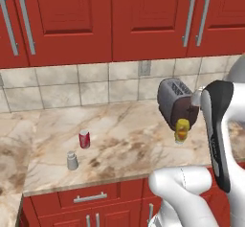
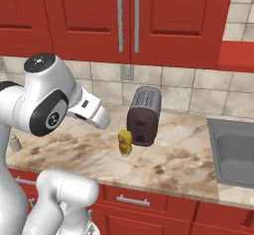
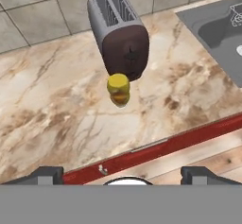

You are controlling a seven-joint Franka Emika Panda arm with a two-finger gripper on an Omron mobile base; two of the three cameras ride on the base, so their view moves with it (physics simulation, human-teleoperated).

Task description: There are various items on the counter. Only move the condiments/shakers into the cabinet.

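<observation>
1. Left base view: yellow bottle (image 1: 182, 130) stands on the counter (image 1: 124, 140) just before the toaster (image 1: 176, 102); soda can (image 1: 84, 139) and grey shaker (image 1: 72, 161) stand well left.
2. Right base view: the bottle touches nothing but the counter.
3. Hand view: gripper (image 3: 123, 173) jaws spread wide, empty, above the counter's front edge.

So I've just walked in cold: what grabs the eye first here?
The dark grey toaster against the tile wall, with a small yellow bottle standing just in front of it on the marble counter. Further left stand a red soda can and a grey shaker, near the counter's front edge.
</observation>
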